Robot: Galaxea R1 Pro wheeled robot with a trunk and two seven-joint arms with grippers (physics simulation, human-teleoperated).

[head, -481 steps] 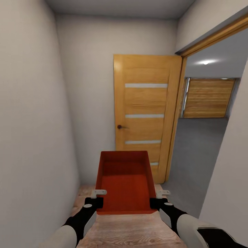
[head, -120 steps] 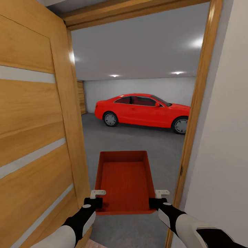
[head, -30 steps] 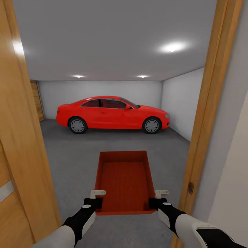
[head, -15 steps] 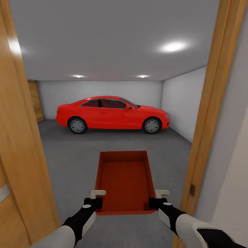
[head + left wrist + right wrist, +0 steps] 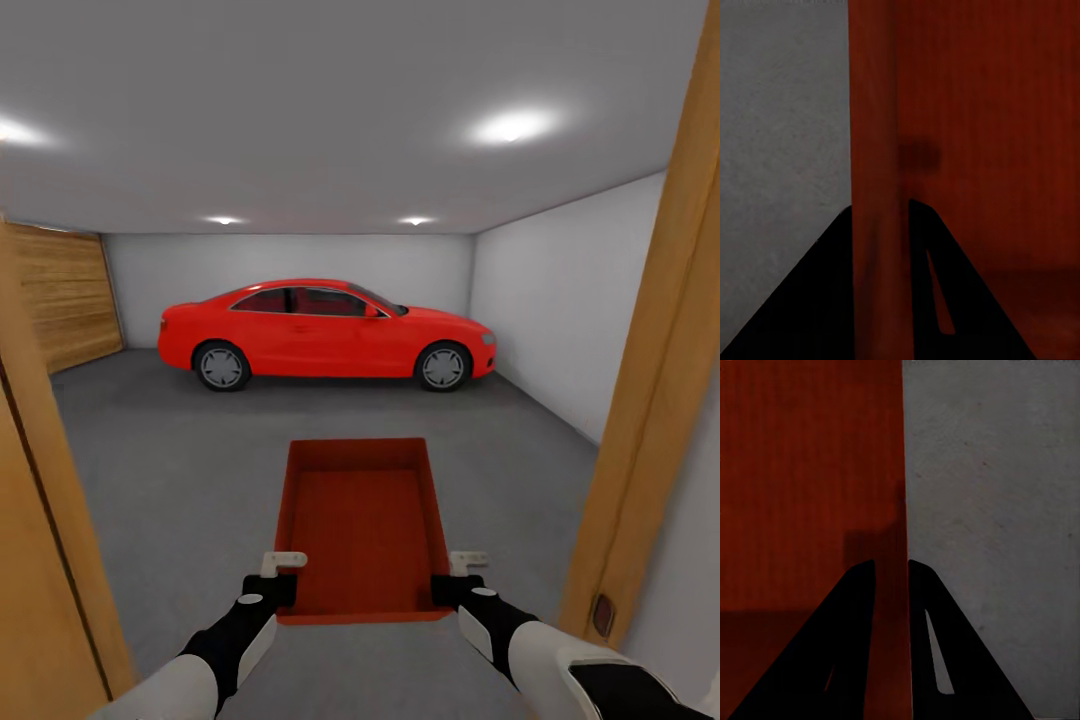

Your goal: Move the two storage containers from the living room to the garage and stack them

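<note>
Orange-red rectangular plastic bin (image 5: 362, 530), no lid, is held level in front of the robot, above the dark-grey concrete floor (image 5: 180, 460) at the garage threshold. Left pincer (image 5: 283, 572) is clamped on the bin's near-left wall; wrist cam shows black fingers (image 5: 934, 300) either side of the wall w/ no gap. Right pincer (image 5: 457, 570) is clamped likewise on the near-right wall, fingers (image 5: 937, 652) straddling it. Red car (image 5: 325, 333) is parked far across, by the white back wall (image 5: 290, 262). Wooden door frame (image 5: 660, 400) at right; wood-panelled door (image 5: 65, 305) far left.
</note>
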